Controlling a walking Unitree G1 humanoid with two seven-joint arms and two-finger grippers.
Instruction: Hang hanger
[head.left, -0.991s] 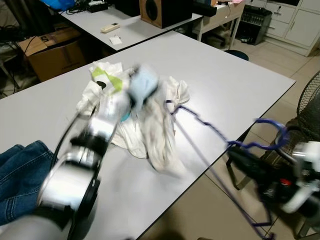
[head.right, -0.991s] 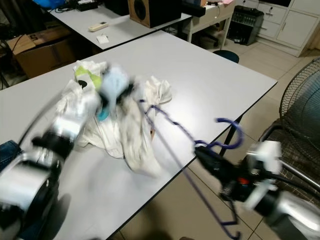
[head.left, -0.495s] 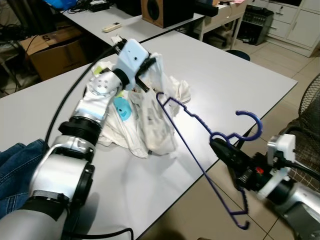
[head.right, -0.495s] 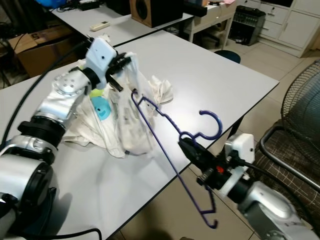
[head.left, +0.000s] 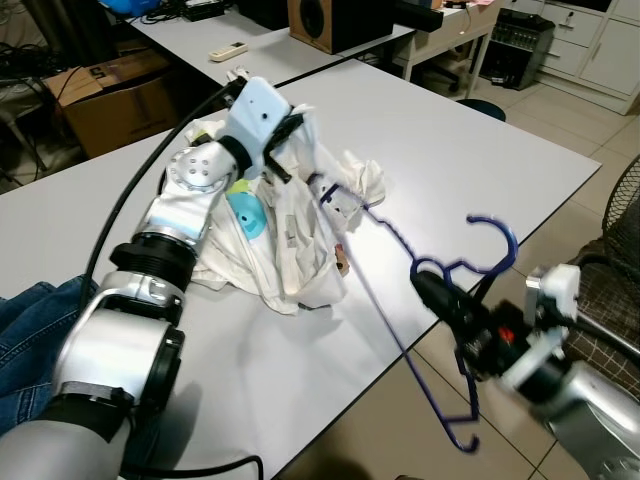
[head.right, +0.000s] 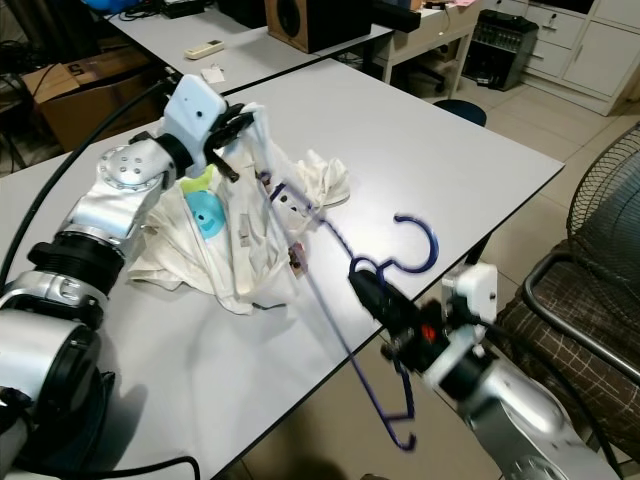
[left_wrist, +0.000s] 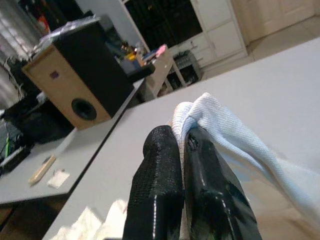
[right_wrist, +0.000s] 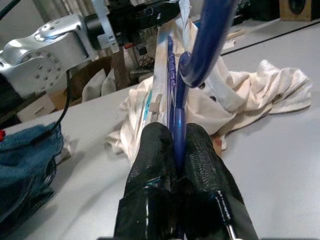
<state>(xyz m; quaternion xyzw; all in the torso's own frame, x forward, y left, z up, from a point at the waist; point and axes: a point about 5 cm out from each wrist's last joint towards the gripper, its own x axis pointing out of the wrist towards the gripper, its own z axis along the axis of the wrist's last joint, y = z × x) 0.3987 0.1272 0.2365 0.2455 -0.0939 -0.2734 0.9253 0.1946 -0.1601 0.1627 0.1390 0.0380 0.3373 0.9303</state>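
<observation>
Since half a second earlier, the blue wire hanger (head.left: 400, 262) had been pushed further toward the white shirt (head.left: 300, 235), so that its far shoulder end now lay against the lifted cloth rather than short of it; the garment was judged to be about to be threaded onto the hanger, with hanging proper not yet begun. The right gripper (head.right: 372, 290) was closed on the hanger's thin neck just under the hook, off the table (head.left: 470, 150) edge. The left gripper (left_wrist: 181, 165) was pinched shut on a fold of the shirt, held up above the heap. The shirt looked soft, knitted and crumpled, with a turquoise patch (head.left: 245, 213); whether the hanger tip had entered an opening could not be told. Blue denim (head.left: 30, 340) lay at the near corner of the smooth grey tabletop.
</observation>
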